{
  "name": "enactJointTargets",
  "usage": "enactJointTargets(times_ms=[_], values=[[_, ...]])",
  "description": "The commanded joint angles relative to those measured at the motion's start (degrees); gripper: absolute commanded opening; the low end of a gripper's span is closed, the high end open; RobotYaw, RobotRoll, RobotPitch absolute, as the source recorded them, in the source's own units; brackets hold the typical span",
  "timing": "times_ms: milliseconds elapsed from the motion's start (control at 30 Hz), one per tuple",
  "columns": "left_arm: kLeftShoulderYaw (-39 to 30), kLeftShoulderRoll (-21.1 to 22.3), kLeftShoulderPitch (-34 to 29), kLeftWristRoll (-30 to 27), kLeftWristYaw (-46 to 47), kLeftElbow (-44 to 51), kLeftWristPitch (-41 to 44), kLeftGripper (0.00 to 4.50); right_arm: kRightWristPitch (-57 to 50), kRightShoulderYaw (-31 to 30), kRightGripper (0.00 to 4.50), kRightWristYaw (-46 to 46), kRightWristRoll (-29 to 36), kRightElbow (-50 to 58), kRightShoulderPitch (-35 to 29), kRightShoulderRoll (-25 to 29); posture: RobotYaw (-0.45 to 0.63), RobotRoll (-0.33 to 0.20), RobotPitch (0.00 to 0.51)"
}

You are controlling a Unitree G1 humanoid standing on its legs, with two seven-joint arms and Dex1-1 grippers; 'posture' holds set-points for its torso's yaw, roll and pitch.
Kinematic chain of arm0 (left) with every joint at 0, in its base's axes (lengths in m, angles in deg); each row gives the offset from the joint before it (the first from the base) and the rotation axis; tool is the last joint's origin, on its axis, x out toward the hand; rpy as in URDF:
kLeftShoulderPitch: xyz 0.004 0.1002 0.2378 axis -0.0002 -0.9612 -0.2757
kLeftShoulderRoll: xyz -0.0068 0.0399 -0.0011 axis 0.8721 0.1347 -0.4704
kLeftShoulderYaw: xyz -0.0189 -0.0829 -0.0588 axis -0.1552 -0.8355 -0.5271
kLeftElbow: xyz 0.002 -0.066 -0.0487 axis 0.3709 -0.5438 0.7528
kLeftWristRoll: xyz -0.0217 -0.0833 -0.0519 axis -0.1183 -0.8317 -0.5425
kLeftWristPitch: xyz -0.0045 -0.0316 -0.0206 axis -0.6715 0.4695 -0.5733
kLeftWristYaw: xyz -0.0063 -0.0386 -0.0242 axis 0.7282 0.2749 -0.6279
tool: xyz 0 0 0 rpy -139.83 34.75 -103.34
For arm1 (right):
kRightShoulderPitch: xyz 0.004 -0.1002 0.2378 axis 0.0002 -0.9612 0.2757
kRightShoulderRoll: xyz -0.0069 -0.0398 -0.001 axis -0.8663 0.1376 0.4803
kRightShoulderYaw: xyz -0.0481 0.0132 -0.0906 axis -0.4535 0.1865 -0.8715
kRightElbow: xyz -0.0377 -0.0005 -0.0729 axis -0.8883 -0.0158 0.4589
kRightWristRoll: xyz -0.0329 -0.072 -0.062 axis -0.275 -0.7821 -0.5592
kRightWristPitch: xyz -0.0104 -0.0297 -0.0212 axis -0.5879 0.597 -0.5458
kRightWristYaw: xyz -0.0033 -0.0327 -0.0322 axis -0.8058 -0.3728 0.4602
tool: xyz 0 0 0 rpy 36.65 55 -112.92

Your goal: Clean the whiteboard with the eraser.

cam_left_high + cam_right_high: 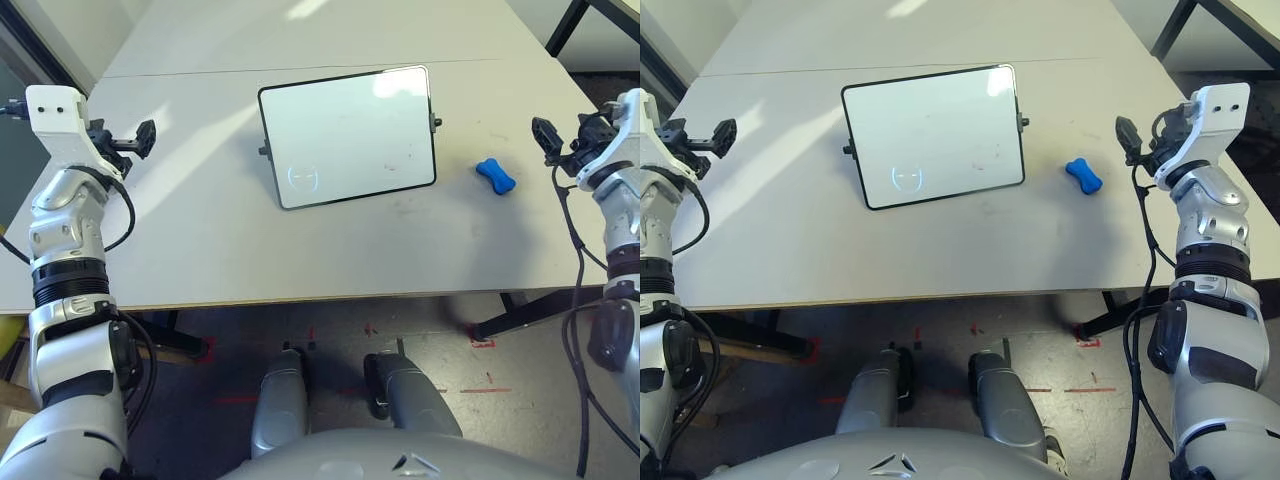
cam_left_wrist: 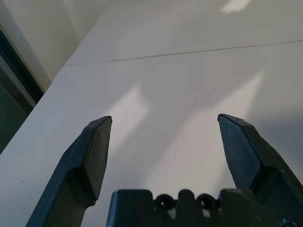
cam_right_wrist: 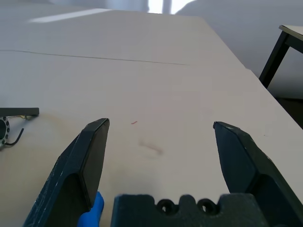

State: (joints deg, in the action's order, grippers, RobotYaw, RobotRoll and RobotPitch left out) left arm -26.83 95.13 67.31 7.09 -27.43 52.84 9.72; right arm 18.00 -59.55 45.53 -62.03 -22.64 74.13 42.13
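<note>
Both our grippers, left [image 2: 164,120] and right [image 3: 161,124], stand empty, fingers wide; blue eraser [image 1: 495,176] on table [image 1: 390,250], just right of whiteboard [image 1: 350,135], probably light, firmish foam, best pinched at its narrow waist, long axis slanting from far-left toward near-right.

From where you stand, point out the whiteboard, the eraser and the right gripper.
Whiteboard [image 1: 350,140]: left eye view, middle of its white surface.
Eraser [image 1: 1083,176]: right eye view, middle of its blue body.
Right gripper [image 3: 161,125]: right wrist view, midway between its open fingertips.
</note>
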Motion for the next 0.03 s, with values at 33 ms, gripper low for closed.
enactJointTargets(times_ms=[33], values=[[0.33, 1.25, 0.33, 0.64, -0.49, -1.01, -0.88, 4.50, 1.34, -0.26, 4.47, -1.08, 0.40, -1.86, 1.40, -0.46, -0.04, 0.000, 0.116]])
